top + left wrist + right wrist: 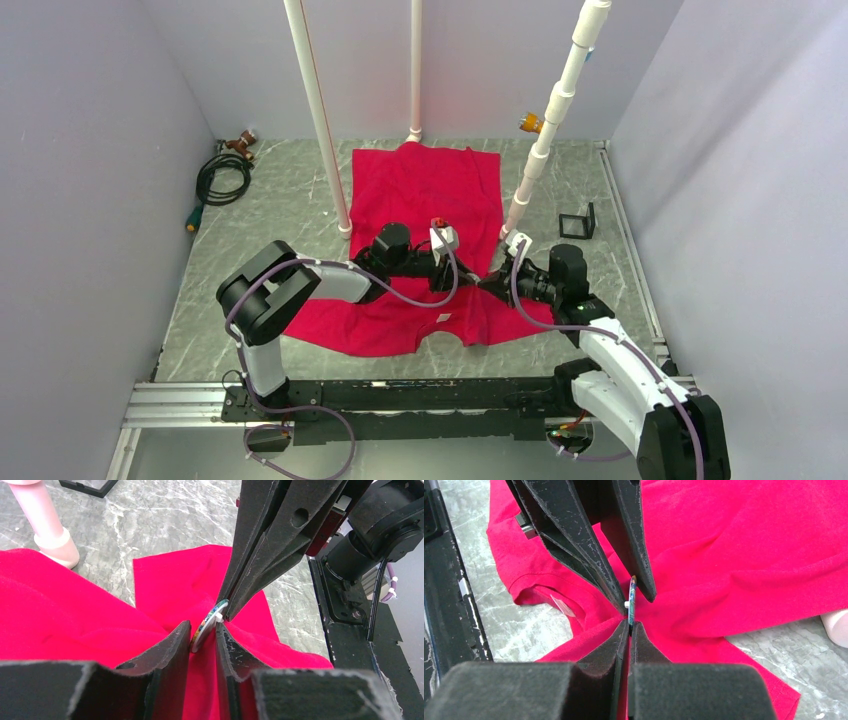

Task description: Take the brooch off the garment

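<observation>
The red garment point(420, 190) lies spread on the marble table, bunched up where both grippers meet near its collar. The brooch point(206, 625) stands on edge, a thin disc with a pale rim and a white stud on its back. My right gripper point(629, 626) is shut on the lower rim of the brooch point(632, 592). My left gripper point(204, 630) faces it, its fingers on either side of the disc with small gaps showing. From above, the brooch shows as a small pale piece between the tips of the left gripper point(468, 284) and right gripper point(487, 285).
White poles point(320, 120) point(545, 140) stand beside the shirt, one base point(50, 535) close by. A coiled black cable point(225, 180) lies far left, a black bracket point(578, 222) far right. The black frame rail point(444, 605) borders the near edge. The white neck label point(561, 605) shows.
</observation>
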You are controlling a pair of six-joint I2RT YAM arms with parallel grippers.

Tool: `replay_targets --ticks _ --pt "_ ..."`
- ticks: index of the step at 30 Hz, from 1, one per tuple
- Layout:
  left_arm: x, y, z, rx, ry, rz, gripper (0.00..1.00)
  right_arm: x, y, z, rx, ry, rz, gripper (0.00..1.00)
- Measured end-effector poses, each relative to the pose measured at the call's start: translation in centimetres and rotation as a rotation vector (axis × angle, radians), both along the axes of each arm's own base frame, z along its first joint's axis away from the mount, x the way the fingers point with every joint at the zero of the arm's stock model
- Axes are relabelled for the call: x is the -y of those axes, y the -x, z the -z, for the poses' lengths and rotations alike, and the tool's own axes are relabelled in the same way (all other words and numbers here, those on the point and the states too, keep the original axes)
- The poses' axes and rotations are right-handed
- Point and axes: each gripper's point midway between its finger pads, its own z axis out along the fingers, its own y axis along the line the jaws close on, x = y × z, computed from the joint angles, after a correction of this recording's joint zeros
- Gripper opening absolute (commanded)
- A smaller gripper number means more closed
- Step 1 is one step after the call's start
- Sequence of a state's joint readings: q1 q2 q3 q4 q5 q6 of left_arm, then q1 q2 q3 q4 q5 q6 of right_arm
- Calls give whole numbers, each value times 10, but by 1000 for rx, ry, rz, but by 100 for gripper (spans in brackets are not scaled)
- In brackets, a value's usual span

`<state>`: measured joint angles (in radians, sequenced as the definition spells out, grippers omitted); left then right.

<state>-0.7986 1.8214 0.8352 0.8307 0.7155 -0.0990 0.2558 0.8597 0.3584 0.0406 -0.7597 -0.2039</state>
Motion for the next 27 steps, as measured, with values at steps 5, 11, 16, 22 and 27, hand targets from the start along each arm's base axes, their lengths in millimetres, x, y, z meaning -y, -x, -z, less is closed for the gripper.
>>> replay_targets --ticks 5,11,16,22,27 --pt "-1 0 0 -20 0 -5 26 1 0 -1 18 2 2 0" --pt "-2 -1 0 -57 4 -11 33 3 -2 -2 37 9 13 0" --pt "-4 -6 -1 -69 13 -20 39 3 -2 -3 47 8 13 0" --pt "-10 -7 -2 -28 38 -14 43 3 -4 -4 58 10 14 0" --pt "-16 -6 1 -4 49 -5 46 4 -5 -4 71 19 10 0"
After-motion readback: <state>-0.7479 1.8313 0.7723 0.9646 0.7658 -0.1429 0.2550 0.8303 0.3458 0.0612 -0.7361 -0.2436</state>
